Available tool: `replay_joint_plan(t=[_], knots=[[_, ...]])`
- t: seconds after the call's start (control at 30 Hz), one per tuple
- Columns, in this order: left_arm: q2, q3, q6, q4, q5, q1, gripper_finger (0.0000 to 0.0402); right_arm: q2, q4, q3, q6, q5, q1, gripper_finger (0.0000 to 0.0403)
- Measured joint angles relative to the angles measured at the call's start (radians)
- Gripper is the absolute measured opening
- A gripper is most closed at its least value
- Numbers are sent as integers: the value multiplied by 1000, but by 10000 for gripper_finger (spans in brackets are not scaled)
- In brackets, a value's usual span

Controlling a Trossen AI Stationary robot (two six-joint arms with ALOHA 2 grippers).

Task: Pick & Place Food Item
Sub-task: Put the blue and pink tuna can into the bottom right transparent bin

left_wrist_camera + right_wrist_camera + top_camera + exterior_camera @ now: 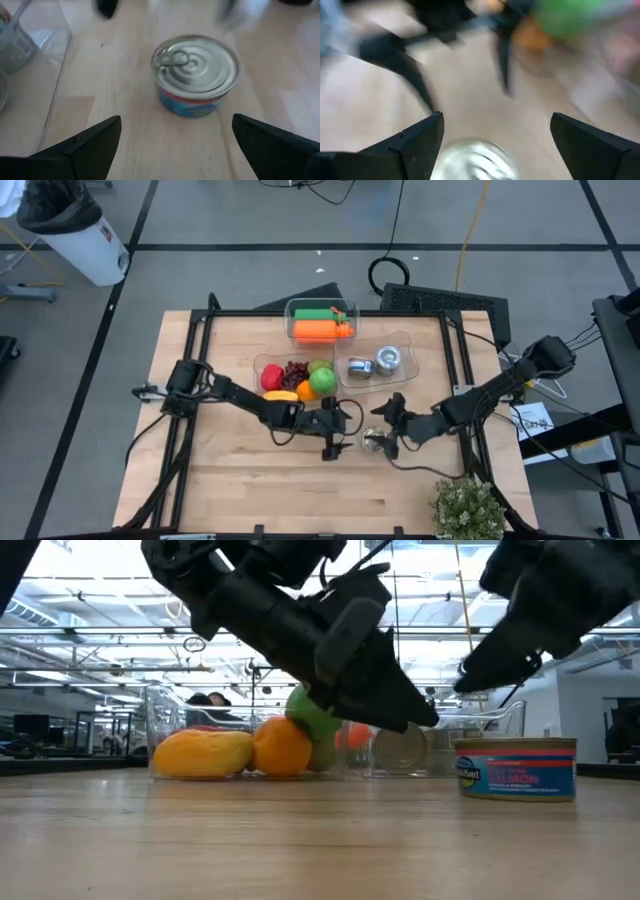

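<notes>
Can (376,441) sits alone on the bare table (250,490), near of the bins, right between both arms. Left gripper (336,442) hangs just left of it, fingers spread wide, empty. Right gripper (392,435) is just right of it, fingers also apart, nothing held. Neither touches the can, so no pick yet. 2 cans already lie in the clear tray (402,343); fruit fills the bin (262,363) beside it. Grasp, lift and placing all remain.
</notes>
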Motion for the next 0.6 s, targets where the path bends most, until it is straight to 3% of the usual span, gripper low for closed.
replay_joint_plan(t=[0.1,0.3,0.43,0.6], knots=[[-3,3,5,0,1,-5,392,42,-285,124,99,41,0,340],[-3,3,-12,-22,2,-37,392,96,-817,310,444,5,9,337],[-3,3,-33,-29,3,-54,392,120,-862,305,625,-89,30,337],[-3,3,-41,-24,2,-67,392,150,-924,302,708,-113,30,337]])
